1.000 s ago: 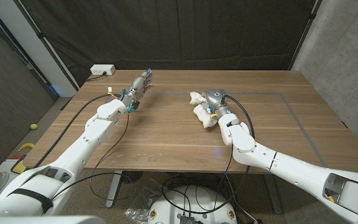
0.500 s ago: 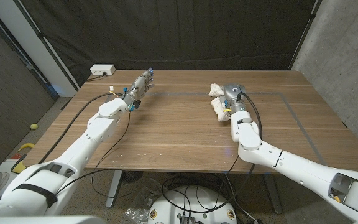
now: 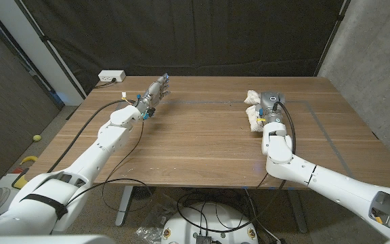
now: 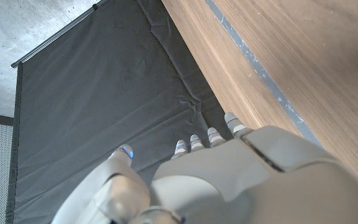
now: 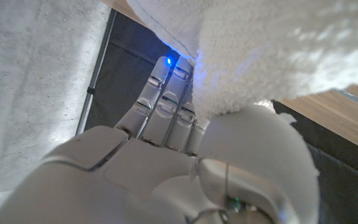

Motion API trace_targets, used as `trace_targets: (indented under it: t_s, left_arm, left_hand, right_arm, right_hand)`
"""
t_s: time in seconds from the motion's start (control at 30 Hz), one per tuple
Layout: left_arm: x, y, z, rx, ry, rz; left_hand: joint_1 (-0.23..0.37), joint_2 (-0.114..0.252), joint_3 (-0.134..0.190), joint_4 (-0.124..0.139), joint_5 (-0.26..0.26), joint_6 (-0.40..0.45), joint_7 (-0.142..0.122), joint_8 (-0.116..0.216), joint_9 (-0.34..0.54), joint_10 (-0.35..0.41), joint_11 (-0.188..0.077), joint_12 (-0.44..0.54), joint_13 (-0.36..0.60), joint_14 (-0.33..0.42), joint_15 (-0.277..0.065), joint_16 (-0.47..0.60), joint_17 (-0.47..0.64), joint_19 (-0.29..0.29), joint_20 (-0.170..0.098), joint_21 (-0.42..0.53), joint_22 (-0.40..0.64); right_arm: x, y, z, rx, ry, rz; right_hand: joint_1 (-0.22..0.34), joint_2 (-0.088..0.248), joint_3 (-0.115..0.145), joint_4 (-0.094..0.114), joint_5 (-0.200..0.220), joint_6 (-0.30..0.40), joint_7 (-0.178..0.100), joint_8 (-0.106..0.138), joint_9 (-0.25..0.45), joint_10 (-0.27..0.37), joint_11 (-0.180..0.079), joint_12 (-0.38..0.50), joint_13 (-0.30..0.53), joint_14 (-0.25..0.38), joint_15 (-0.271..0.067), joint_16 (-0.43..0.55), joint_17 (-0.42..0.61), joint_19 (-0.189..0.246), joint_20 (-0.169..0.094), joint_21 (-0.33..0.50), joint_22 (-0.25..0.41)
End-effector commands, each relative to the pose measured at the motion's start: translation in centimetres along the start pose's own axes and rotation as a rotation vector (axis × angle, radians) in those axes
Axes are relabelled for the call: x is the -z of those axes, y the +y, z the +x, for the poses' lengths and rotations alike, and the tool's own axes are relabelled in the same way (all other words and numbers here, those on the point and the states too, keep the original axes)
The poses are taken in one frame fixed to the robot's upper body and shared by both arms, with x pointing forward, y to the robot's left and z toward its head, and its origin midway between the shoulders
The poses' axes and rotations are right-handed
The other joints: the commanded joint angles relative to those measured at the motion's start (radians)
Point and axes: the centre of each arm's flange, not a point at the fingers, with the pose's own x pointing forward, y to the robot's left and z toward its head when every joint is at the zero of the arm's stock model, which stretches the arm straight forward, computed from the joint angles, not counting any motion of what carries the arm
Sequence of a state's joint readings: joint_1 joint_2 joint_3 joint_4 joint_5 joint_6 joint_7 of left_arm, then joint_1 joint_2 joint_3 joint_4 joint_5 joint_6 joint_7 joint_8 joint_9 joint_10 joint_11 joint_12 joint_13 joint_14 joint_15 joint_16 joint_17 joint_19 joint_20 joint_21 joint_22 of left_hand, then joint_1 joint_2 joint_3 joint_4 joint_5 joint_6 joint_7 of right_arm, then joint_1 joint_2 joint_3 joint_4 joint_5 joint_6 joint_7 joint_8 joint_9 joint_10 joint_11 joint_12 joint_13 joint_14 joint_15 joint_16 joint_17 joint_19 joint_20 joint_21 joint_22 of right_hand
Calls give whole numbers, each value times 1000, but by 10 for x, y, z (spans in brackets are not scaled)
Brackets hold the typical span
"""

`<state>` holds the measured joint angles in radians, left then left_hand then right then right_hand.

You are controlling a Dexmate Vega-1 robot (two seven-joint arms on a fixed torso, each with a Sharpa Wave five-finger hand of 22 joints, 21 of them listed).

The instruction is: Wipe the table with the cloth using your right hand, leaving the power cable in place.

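A: Left side first. What's at the table's (image 3: 181,146) far left corner?

B: White power strip (image 3: 112,76) on the table, well beyond the left hand's (image 3: 156,91) fingertips. That hand sits near the far edge, fingers straight and close together, nothing in them. Left wrist view: fingertips (image 4: 194,142) lined up in a row toward the black curtain (image 4: 92,93), thumb set a little apart.

A: A cable there?

B: Black cable (image 3: 90,122) runs along the left arm; can't tell it from arm wiring.

A: Right side?

B: Right hand (image 3: 269,103) is holding the white cloth (image 3: 254,112) up, over the table's right half toward the far edge. Cloth bunches out from under the palm on the left-hand side. Right wrist view: cloth (image 5: 272,50) lies right against the fingers (image 5: 166,93), which are extended side by side. Can't tell whether the thumb wraps it.
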<state>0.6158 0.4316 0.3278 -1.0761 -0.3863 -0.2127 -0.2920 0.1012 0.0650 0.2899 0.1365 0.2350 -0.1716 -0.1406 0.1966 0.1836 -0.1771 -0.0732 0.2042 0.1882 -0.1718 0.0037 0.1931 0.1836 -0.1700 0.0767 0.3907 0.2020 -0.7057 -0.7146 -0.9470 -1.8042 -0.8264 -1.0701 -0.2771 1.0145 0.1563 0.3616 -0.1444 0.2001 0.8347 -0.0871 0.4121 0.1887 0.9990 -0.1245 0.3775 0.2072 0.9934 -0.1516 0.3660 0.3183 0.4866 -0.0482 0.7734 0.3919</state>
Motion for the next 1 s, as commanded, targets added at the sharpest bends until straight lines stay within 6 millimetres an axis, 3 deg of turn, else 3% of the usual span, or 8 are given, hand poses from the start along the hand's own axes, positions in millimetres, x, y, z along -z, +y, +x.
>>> trace_targets:
  t_s: [0.03,0.37,1.0]
  left_arm:
    - [-2,-1,4,9,-1,1]
    - [-3,-2,3,13,-1,4]
    - [-4,-1,-2,2,0,8]
  left_hand:
    - [1,3,-3,0,4,-37,-8,-2,3,-53,6,4,2,-55,6,-1,3,-63,6,-5,4]
    - [1,3,-4,0,4,-37,-7,-2,3,-55,5,4,2,-57,8,-1,3,-63,5,-6,4]
    - [1,4,-6,0,5,-36,-7,-2,3,-53,4,4,2,-56,6,-1,4,-61,5,-6,4]
  right_arm:
    - [29,8,-19,-41,102,-3]
    - [44,23,-30,-93,153,16]
    - [41,65,-30,-237,118,139]
  right_hand:
    - [9,-6,10,7,4,163,-69,10,3,13,2,0,5,-1,-83,-4,4,-3,-81,13,2]
    - [14,-11,10,2,5,173,-81,8,2,9,-4,-8,5,-15,-83,-17,4,-15,-82,23,0]
    - [27,-25,5,-7,6,202,-81,4,-2,14,-8,-19,-1,-21,-86,-25,11,-29,-87,43,-4]
